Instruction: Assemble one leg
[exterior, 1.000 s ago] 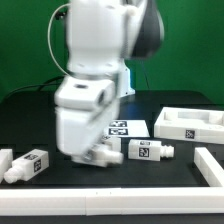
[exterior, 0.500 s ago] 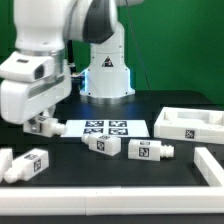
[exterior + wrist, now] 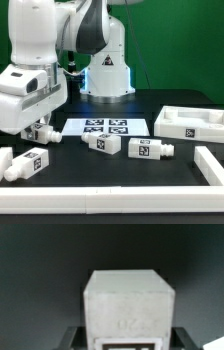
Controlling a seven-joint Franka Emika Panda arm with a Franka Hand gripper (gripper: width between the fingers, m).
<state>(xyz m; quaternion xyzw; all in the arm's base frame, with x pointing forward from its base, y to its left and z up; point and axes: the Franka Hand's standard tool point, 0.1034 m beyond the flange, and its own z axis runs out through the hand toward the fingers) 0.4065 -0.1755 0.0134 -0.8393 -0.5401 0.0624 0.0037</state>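
My gripper (image 3: 40,131) is at the exterior view's left, just above the black table, shut on a white leg (image 3: 48,131). In the wrist view that leg (image 3: 125,300) fills the space between the dark fingers (image 3: 76,336), with a marker tag at its near end. Three more legs lie on the table: one at the left (image 3: 25,163) below my gripper, one in the middle (image 3: 103,143) and one to its right (image 3: 148,150).
The marker board (image 3: 100,127) lies flat behind the middle legs. The large white square panel (image 3: 190,122) with a raised rim sits at the right. A white rail (image 3: 110,205) runs along the front and up the right side (image 3: 210,165). The robot base (image 3: 108,75) stands behind.
The arm has swung from the middle of the table to the exterior view's left, carrying the leg. In the last half second it sank slightly.
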